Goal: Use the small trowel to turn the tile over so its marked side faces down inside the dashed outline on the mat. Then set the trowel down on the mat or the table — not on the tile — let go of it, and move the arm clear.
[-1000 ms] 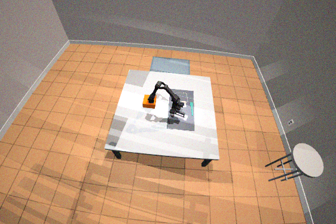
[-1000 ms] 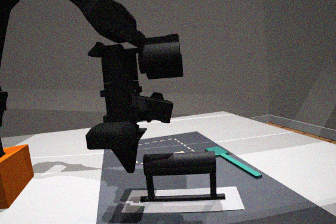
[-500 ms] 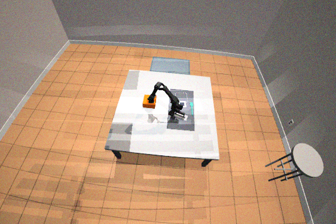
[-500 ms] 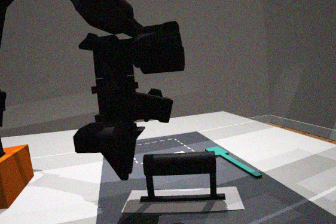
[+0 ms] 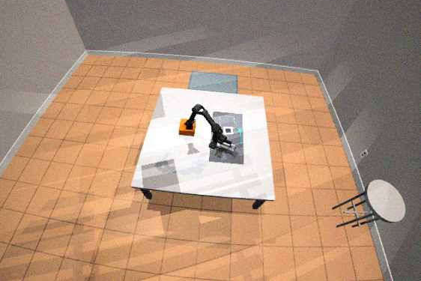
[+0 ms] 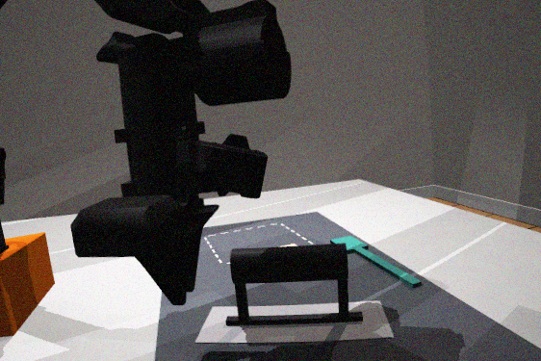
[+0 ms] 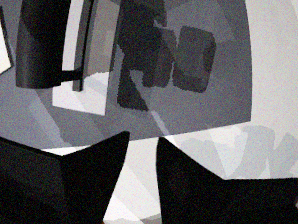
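Observation:
A trowel with a flat pale blade and a black handle on two posts is over the near part of the mat, blade down and handle up. Whether its blade fully touches the mat is unclear. My gripper is partly open and empty, just beside the handle's left end in the exterior view. The tile, cream with a dark marked square facing up, lies beside the dashed outline. The handle hides most of it in the exterior view.
A teal flat-headed tool with a thin handle lies along the mat's right side. The arm stands on an orange block on the white table. A round stool stands on the floor at the right.

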Controlling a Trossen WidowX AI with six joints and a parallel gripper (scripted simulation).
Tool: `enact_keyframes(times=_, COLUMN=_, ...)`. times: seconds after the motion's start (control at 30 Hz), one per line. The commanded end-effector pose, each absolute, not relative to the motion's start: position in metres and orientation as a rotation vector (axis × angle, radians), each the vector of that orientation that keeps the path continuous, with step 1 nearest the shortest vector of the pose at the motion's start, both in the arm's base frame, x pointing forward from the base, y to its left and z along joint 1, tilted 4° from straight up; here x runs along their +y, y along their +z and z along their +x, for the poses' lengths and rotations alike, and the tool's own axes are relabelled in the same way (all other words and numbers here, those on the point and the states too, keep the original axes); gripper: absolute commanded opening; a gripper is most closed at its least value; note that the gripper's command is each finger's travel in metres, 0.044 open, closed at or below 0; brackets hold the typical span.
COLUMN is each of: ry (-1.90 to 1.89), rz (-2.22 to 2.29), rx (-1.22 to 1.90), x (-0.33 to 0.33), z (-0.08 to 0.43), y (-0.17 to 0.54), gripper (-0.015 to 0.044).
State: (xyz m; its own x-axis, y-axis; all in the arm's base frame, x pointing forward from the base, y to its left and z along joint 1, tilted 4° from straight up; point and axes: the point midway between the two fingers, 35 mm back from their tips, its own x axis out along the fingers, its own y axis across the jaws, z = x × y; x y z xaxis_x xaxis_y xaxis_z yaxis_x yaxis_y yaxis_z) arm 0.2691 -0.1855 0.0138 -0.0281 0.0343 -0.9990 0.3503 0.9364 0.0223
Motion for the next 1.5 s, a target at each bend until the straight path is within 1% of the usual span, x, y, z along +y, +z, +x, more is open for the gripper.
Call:
enact_keyframes(times=0.0, ry=-0.26, rz=0.306, rx=1.586, x=-0.185, z=0.269, y=0.014, gripper=0.01)
enact_keyframes(times=0.63, ry=-0.259, rz=0.304, rx=1.586, x=-0.185, z=0.269, y=0.014, gripper=0.01)
enact_keyframes(times=0.77, ry=-0.259, rz=0.304, rx=1.586, x=-0.185, z=0.269, y=0.014, gripper=0.0)
enact_keyframes(times=1.2, ry=-0.259, rz=0.304, rx=1.586, x=-0.185, z=0.269, y=0.014, gripper=0.0)
enact_keyframes(times=1.4, ry=-0.259, rz=0.304, rx=1.586, x=-0.185, z=0.271, y=0.014, gripper=0.0153)
enact_keyframes(times=1.47, ry=-0.259, rz=0.305, rx=1.585, x=-0.181, z=0.287, y=0.018, gripper=0.0205)
